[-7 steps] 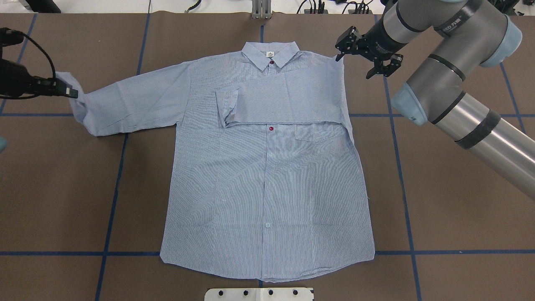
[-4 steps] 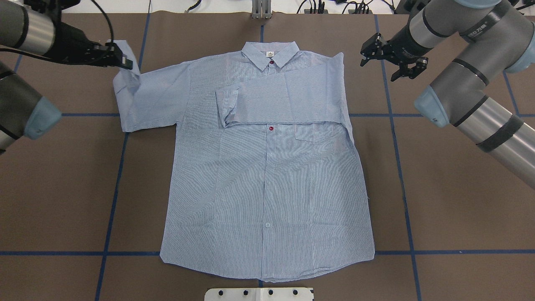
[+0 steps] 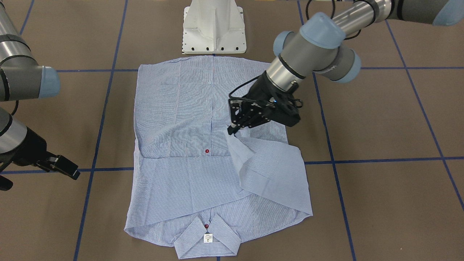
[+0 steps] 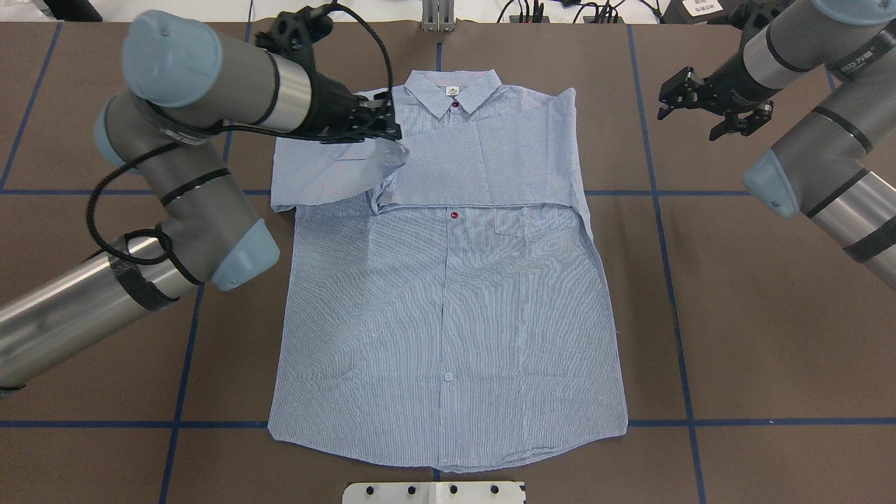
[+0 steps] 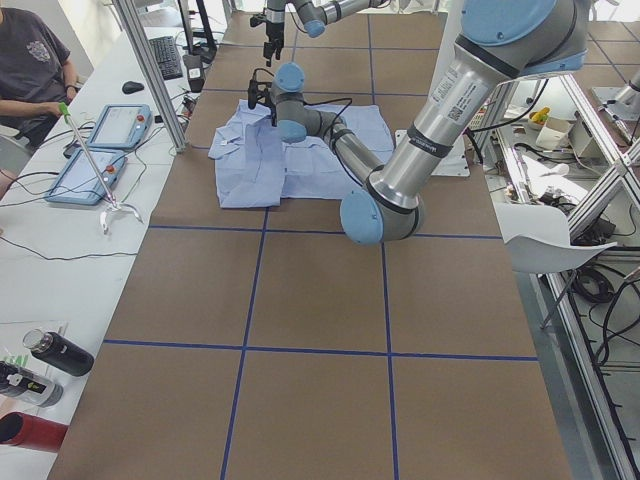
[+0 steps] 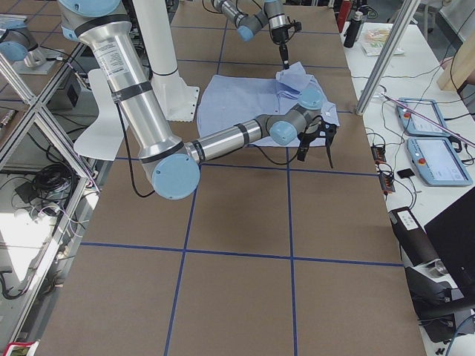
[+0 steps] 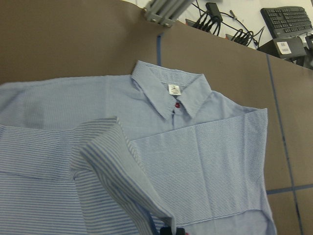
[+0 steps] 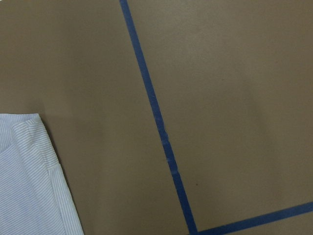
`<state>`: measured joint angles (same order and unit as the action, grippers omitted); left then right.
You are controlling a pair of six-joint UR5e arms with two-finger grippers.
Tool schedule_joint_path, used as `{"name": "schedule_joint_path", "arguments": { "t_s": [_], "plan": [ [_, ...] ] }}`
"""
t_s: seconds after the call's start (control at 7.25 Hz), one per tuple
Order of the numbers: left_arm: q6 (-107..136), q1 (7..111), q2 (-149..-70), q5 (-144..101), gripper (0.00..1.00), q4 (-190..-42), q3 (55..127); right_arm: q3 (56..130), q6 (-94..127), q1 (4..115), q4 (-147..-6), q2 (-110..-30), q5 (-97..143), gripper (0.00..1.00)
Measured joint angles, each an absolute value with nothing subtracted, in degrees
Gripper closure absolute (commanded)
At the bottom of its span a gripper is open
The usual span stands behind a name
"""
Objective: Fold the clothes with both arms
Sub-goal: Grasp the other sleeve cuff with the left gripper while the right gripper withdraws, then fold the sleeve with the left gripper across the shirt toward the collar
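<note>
light-blue-and-white striped soft cotton shirt (image 4: 448, 301): limp, light, drapes | black left gripper (image 4: 393, 134): pinching cuff of sleeve (image 3: 268, 170), cloth hanging beneath | black right gripper (image 4: 689, 120): spread, empty | likely best held at hems

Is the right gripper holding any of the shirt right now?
No, the right gripper hangs open over the brown table, apart from the shirt.

brown table (image 4: 770, 336) (blue tape lines (image 4: 677, 329)), white bench (image 5: 60, 250)

The shirt (image 4: 448, 315) lies flat mid-worktop (image 4: 735, 315), collar farthest from the robot. The left pincer (image 4: 394, 134) grips a sleeve (image 4: 336, 168) over the chest. The right pincer (image 4: 693, 115), jaws apart, hangs beyond the shirt's right shoulder, clear of it.
</note>
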<state>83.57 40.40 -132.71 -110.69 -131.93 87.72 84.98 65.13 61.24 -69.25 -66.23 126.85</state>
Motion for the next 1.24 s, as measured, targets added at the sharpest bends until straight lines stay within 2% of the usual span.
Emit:
{"name": "schedule_joint_path", "arguments": {
  "t_s": [0.69,0.83,0.97,1.1,1.24],
  "plan": [
    [89.1,31.7,-139.9,-100.1,1.00,-130.9,84.8,83.7,63.2,61.3,-69.1,-67.5,126.3,0.01],
    [89.7,31.2,-141.3,-99.2,0.96,-131.0,83.0,83.5,62.7,61.3,-69.2,-67.5,126.2,0.01],
    [90.1,31.0,-142.4,-98.8,0.76,-131.0,81.5,83.3,62.5,61.3,-69.2,-67.5,126.2,0.01],
    [90.3,30.9,-142.9,-98.6,0.50,-131.0,80.5,83.1,62.5,61.3,-69.2,-67.5,126.2,0.01],
    [90.4,30.8,-143.4,-98.1,0.49,-131.0,79.6,83.1,62.5,61.3,-69.2,-67.6,126.2,0.01]
  ]
}}
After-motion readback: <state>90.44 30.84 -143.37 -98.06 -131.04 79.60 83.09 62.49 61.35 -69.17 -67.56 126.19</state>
